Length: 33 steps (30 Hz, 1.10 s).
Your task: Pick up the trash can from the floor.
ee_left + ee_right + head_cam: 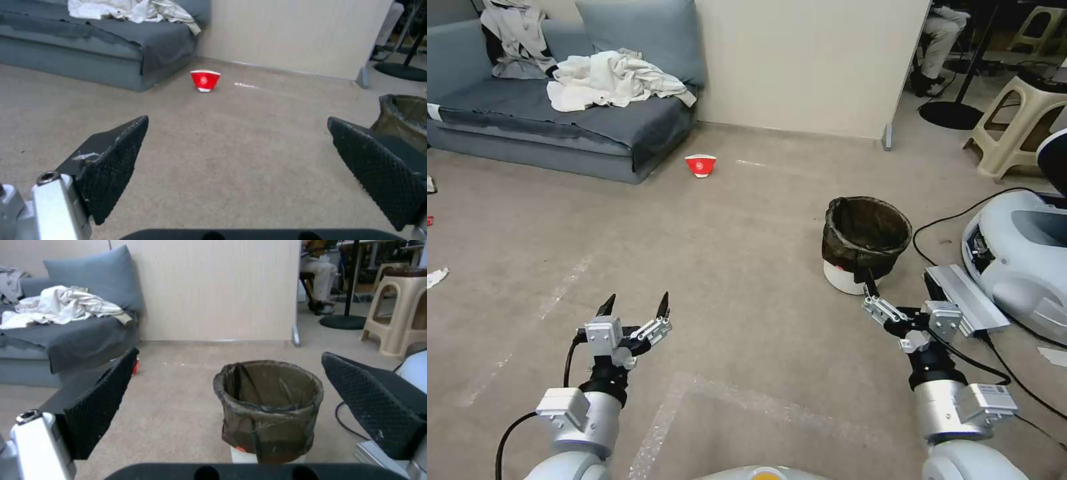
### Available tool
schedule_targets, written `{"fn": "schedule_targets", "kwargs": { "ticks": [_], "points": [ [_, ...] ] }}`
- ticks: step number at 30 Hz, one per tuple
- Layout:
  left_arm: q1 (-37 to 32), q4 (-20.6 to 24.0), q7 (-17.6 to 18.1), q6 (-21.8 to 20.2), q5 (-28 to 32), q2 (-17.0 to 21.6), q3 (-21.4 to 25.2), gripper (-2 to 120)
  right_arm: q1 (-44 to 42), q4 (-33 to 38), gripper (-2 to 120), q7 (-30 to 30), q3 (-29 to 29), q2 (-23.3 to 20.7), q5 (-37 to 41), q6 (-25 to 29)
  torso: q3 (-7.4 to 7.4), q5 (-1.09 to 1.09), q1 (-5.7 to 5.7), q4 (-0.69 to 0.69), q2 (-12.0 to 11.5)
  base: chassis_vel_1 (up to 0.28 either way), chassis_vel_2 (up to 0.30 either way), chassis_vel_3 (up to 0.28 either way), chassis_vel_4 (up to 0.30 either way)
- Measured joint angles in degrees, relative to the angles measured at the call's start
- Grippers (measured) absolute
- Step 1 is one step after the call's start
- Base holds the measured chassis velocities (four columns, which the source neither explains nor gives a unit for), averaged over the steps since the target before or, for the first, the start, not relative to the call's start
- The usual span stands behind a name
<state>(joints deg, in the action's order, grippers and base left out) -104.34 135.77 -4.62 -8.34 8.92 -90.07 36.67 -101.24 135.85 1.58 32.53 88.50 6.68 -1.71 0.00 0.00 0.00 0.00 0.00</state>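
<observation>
While its two black mesh-faced fingers stand wide apart with nothing between them, the right gripper hangs high over the floor, stretched forward from the right arm and aimed at the trash can. In the head view one dark fingertip overlaps the near side of the can's base; whether it touches cannot be told. In the right wrist view the can stands upright ahead of the spread fingers, framed between them, not yet enclosed.

The left gripper is held out over bare floor on the robot's left, well apart from the can. Its fingers are likewise spread, pointing forward and slightly down, holding nothing. In the left wrist view the can's rim shows just past one fingertip.

The trash can is a small round white bin with a dark brown-black bag folded over its rim and draped down most of its wall, leaving a white band at the bottom. Its inside, as far as the right wrist view shows, holds only the wrinkled liner; the very bottom is hidden.

A small red paper bowl sits on the floor farther off, near the corner of a grey-blue sofa piled with crumpled white cloth. To the right of the can lie a black cable and a white rounded machine, with a beige plastic stool beyond them
</observation>
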Motion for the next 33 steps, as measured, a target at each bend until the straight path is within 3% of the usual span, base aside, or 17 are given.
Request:
{"fn": "schedule_targets", "kwargs": {
  "ticks": [13, 33],
  "points": [
    [-0.24, 0.04, 0.05, -0.14, -0.09, -0.08, -0.12, 100, -0.20, -0.03, 100, -0.08, 0.12, -0.02, -0.05, 0.66, 0.00, 0.00, 0.00, 0.00, 0.00, -0.033, -0.033, -0.034, -0.025],
    [-0.13, 0.19, 0.43, -0.14, 0.01, -0.14, -0.18, 100, -0.16, -0.81, 100, 0.02, 0.24, -0.10, -0.25, 2.26, 0.00, 0.01, 0.00, -0.03, 0.00, -0.106, -0.111, -0.104, -0.105]
  ]
}}
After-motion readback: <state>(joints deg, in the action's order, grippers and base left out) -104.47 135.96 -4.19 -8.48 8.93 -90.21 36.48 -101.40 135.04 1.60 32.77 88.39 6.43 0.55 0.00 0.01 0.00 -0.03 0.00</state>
